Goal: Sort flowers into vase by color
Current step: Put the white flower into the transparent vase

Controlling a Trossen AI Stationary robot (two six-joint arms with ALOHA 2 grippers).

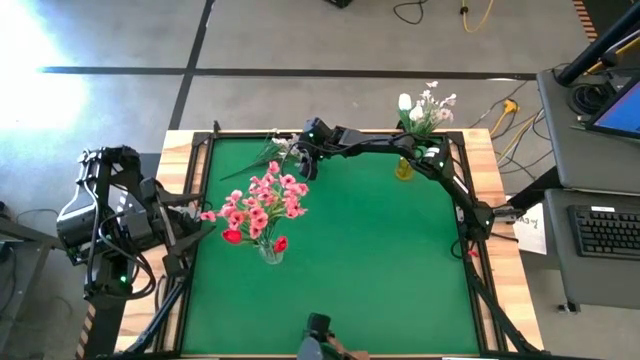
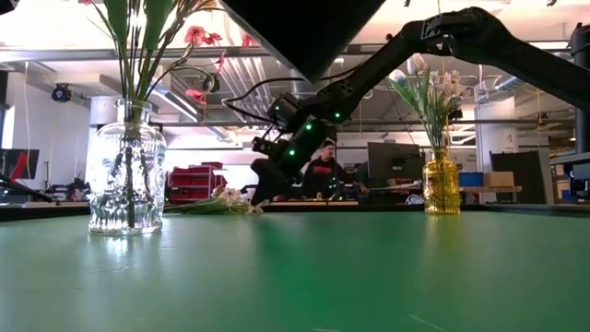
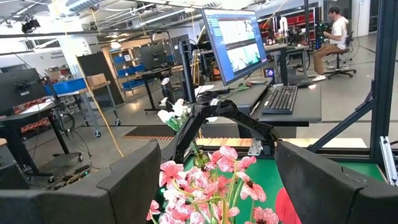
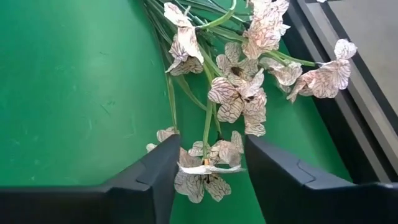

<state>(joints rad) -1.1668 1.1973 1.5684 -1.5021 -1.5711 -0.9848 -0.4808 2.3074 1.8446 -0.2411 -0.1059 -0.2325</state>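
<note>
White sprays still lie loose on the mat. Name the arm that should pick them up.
Right. The right gripper is open, straddling the white sprays at the mat's far edge; the left gripper waits beside the clear vase.

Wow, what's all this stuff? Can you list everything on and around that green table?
Clear glass vase: one, on the table's left half, holding pink and red flowers.
Amber vase: one, near the far right edge, holding white flowers.
Loose white-veined flowers: one bunch, lying flat by the far edge.
Table: one, green top, wooden border.
Keyboard: one, black, on a grey desk at right.
People: two, in the room behind.
Left gripper: open, parked off the table's left side.
Right gripper: open, down over the loose bunch.
</note>
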